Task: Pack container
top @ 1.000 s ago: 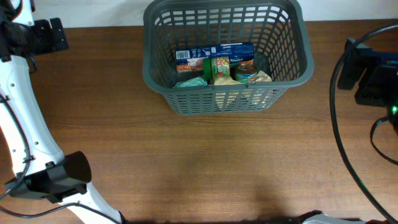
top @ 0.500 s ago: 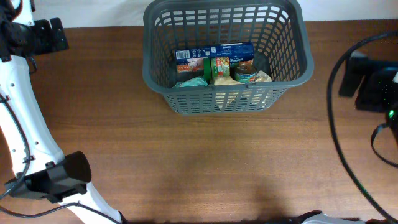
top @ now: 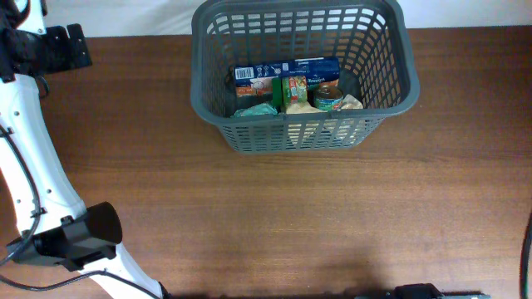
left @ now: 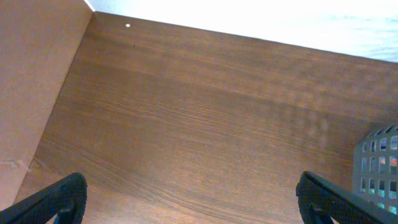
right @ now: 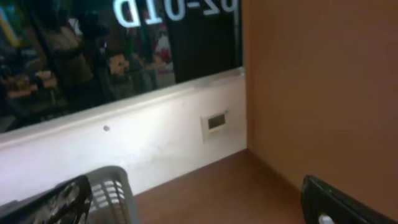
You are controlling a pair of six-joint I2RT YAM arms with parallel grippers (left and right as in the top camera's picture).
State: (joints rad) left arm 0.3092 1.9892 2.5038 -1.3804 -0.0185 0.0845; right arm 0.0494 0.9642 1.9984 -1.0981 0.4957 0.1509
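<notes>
- The basket [top: 303, 134] sits at the far middle of the brown table [top: 249, 224], well apart from both grippers.
- It looks like hard plastic. I think it is stiff and light, but a bit heavier with the food in it.
- The thick top rim looks like the best place to grab it.
- Inside are a blue box [top: 287, 70], a green packet [top: 294, 91], a small can [top: 328, 100] and a teal pack [top: 254, 109].
- The blue box has white words and a barcode, too small to read.
- Big white letters on a dark window [right: 93, 56] are cut off, so I cannot read them.
- The left gripper [left: 191, 186] is spread wide and holds nothing.
- The right gripper [right: 196, 190] is also spread wide and holds nothing.
</notes>
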